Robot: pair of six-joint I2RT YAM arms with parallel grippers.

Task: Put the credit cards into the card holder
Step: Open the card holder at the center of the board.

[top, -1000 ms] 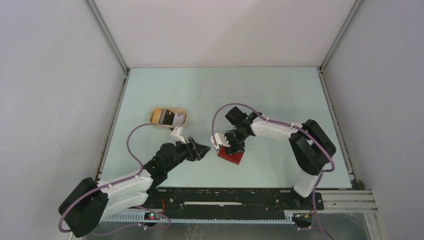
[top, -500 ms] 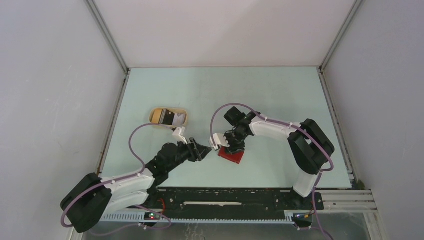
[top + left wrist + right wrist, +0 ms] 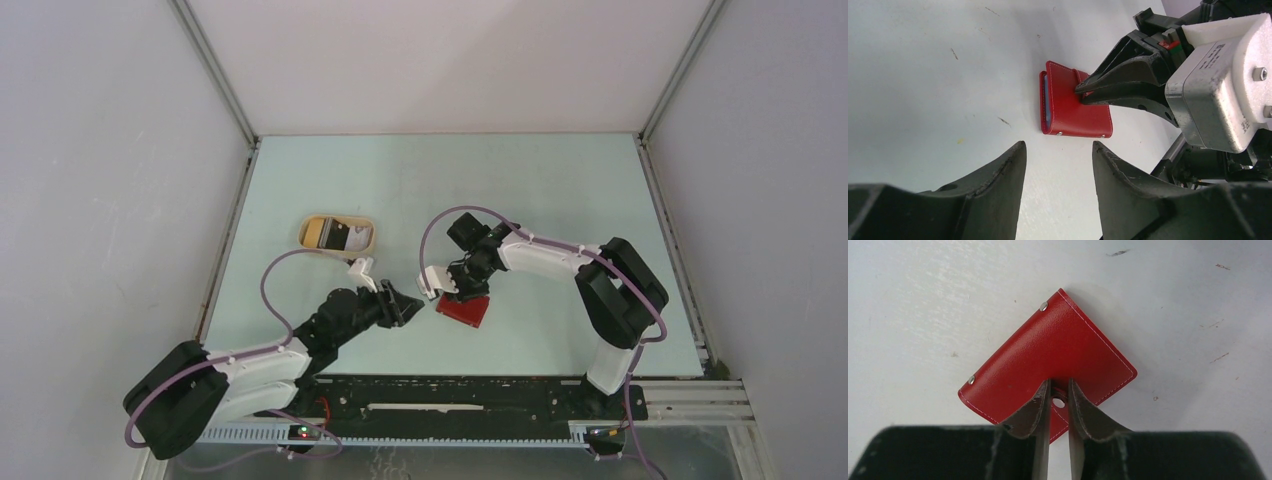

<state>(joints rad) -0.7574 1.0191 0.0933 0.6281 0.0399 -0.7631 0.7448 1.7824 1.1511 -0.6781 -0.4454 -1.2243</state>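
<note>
The card holder (image 3: 462, 311), a shut red wallet, lies flat on the table; it also shows in the left wrist view (image 3: 1075, 107) and the right wrist view (image 3: 1048, 355). My right gripper (image 3: 455, 293) (image 3: 1058, 385) is shut on its red closure tab, the snap dot between the fingers (image 3: 1098, 85). My left gripper (image 3: 412, 305) (image 3: 1058, 145) is open and empty, just left of the wallet, pointing at it. The credit cards (image 3: 340, 235), one golden-brown, one whitish with a dark part, lie in the tan tray.
The tan oval tray (image 3: 305, 243) stands to the far left of the wallet, behind my left arm. Grey walls enclose the table on three sides. A black rail (image 3: 450, 395) runs along the near edge.
My left gripper has crept a little to the right and nearer, closer to the wallet. My right gripper has stayed on the wallet's tab.
</note>
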